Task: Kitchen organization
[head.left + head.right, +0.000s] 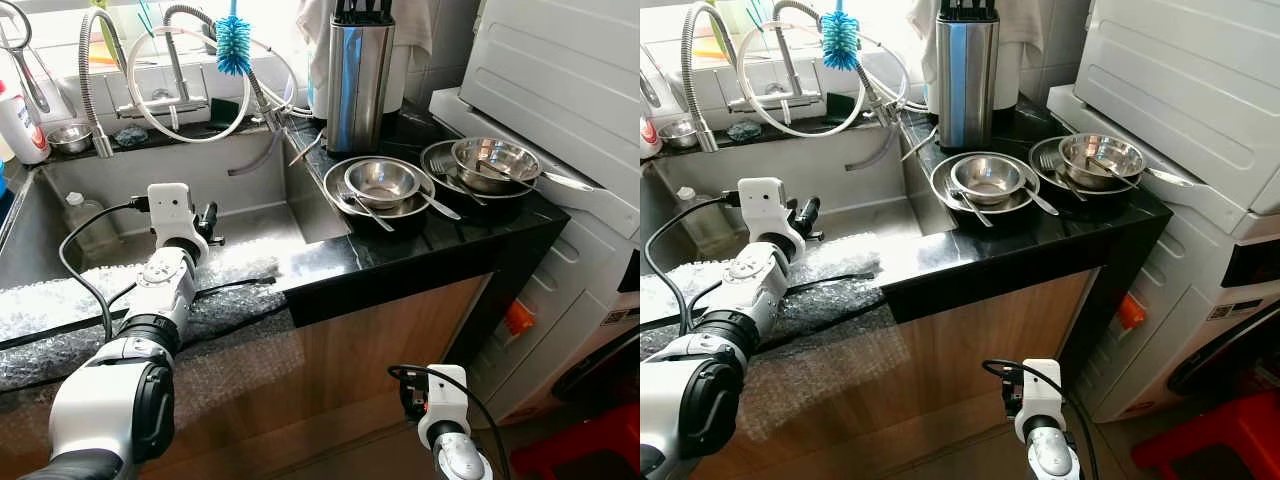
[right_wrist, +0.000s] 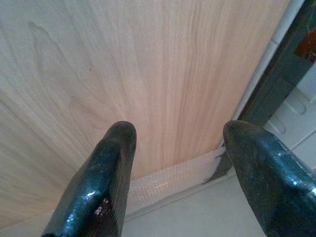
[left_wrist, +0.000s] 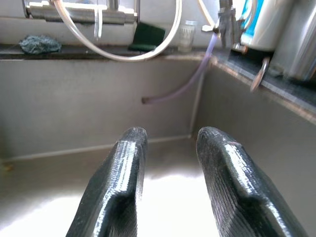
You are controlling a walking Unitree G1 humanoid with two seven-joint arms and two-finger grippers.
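Your left tool (image 3: 168, 148) hangs over the steel sink (image 1: 250, 225) with its fingers (image 3: 126, 168) parted and nothing between them, pointing toward the sink's back wall at about 12 o'clock. Your right tool (image 2: 180, 148) hangs low in front of the wooden cabinet door (image 2: 148, 74), fingers spread wide and empty. On the black worktop (image 1: 440, 250), at roughly 2 o'clock from the left tool, sit stacked steel bowls (image 1: 380, 182) with spoons, a second set of bowls (image 1: 495, 160) beside them, and a knife block (image 1: 358, 80) behind.
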